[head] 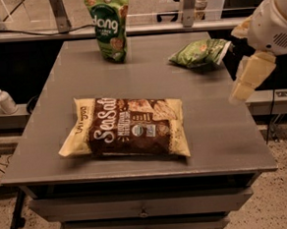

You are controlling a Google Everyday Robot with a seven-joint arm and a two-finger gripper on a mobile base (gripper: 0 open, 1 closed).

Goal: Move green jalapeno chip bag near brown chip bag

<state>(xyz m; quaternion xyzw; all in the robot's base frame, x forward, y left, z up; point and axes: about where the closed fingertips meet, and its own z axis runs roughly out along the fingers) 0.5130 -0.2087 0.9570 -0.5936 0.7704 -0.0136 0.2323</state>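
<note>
The green jalapeno chip bag (pixel 201 53) lies flat near the table's far right edge. The brown chip bag (pixel 128 126), with white "Sea Salt" script and cream ends, lies flat in the middle front of the table. My gripper (pixel 235 63) hangs at the right edge of the table, just right of the green bag and not touching it. Its cream fingers (pixel 252 74) stand apart and hold nothing. The white arm (pixel 275 21) comes in from the upper right.
A tall dark-green "dang" pouch (pixel 108 24) stands upright at the back of the grey table (pixel 218 131). A white pump bottle (pixel 3 99) stands on a ledge to the left. Drawers sit under the table's front edge.
</note>
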